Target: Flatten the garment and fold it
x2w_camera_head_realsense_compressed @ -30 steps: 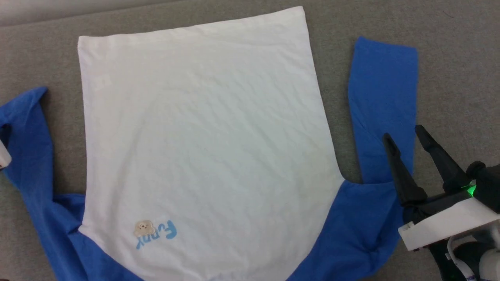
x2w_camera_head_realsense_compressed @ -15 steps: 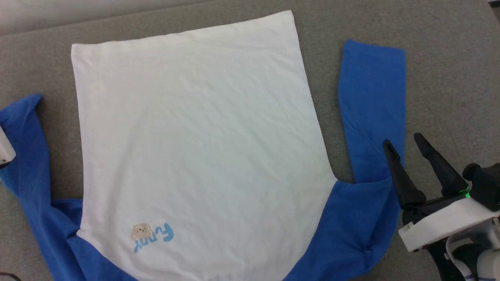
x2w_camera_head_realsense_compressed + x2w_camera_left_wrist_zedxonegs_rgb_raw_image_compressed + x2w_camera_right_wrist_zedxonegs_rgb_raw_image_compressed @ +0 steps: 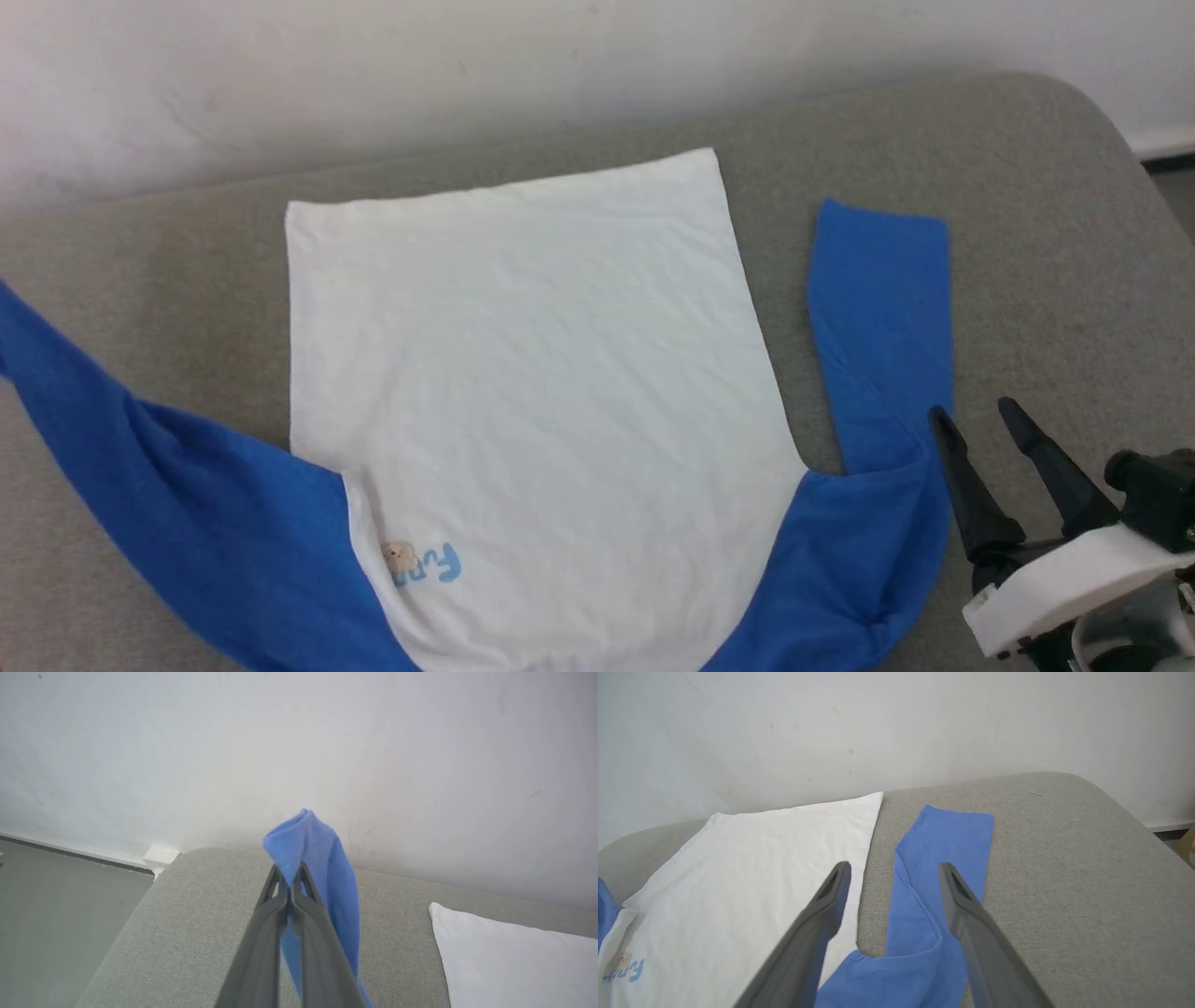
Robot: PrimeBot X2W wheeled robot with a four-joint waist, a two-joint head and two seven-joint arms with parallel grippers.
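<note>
The garment (image 3: 532, 373) lies spread on the grey surface, white body flat, with a small bear print near its lower left. Its left blue sleeve (image 3: 187, 504) stretches out diagonally to the head view's left edge. In the left wrist view my left gripper (image 3: 289, 870) is shut on that sleeve's end (image 3: 327, 868), held up above the surface. The right blue sleeve (image 3: 882, 308) lies bent beside the body. My right gripper (image 3: 971, 408) stands open just above that sleeve's lower part; in its own view the right gripper (image 3: 894, 866) has nothing between its fingers.
The grey padded surface (image 3: 1027, 233) has rounded corners and ends at a white wall (image 3: 467, 75) behind. Floor (image 3: 56, 905) drops away past its left corner, and a strip of floor shows at the far right.
The head camera has tilted up, bringing the wall into view. My left gripper has shut on the left sleeve's end and drawn it out leftward and up. The right gripper stays open.
</note>
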